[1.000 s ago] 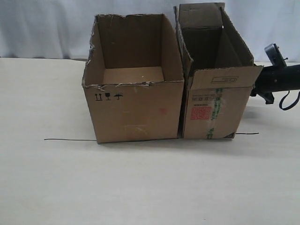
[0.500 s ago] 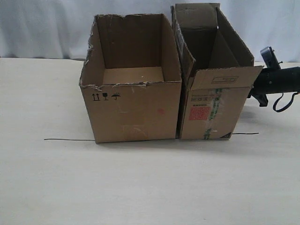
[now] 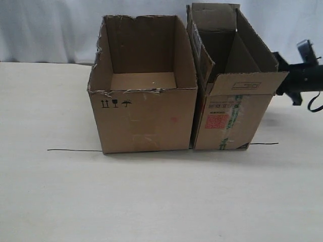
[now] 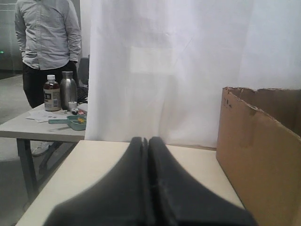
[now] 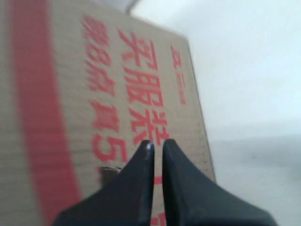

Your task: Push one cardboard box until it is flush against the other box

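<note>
Since a second ago the cardboard box [image 3: 224, 118] has stayed against the other box, and the right arm [image 3: 303, 78] has now pulled back toward the right edge and a bit higher than half a second ago.

The cardboard box stands upright with its open top up, flaps raised and the red-label face toward the camera. It's deeper than it is wide, so its long axis runs front to back, away from the camera. Its left side sits against the other box [image 3: 146, 118] with just a thin dark seam between them, and both front edges sit on the black line [image 3: 75, 150] drawn across the table [image 3: 161, 201].

In its wrist view, the right gripper [image 5: 156, 142] is all but closed, with only a sliver between the fingers and nothing in it. It's pointing at the box's side with the red printing, but I can't tell if it's touching.

The left gripper [image 4: 145, 140] has its fingers pressed together and holds nothing. It's over the table with the other box's wall off to one side.
</note>
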Robot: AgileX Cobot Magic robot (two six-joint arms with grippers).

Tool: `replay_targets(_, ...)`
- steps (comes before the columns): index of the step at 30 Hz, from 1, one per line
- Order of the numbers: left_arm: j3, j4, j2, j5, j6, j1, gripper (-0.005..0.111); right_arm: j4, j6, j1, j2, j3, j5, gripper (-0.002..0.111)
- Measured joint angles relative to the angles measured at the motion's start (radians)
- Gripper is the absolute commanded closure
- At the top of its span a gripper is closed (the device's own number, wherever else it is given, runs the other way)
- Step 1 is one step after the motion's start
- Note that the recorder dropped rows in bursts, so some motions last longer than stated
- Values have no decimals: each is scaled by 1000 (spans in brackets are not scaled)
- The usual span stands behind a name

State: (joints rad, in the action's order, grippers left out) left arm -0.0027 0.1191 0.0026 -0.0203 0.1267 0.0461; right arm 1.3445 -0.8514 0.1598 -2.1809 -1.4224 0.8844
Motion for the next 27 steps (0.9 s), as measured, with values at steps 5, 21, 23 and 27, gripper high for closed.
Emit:
replay_targets(5, 0, 0, 0, 0, 0, 0, 107, -130, 94, 74, 129, -4, 0, 103)
replay_targets(21, 0, 0, 0, 0, 0, 0, 107, -113, 65, 62, 155, 199, 134, 103)
replay_targets(23, 0, 0, 0, 0, 0, 0, 107, -91, 61, 46, 155, 199, 142, 103)
replay_targets(27, 0, 0, 0, 0, 0, 0, 107, -78, 59, 25, 155, 199, 150, 103)
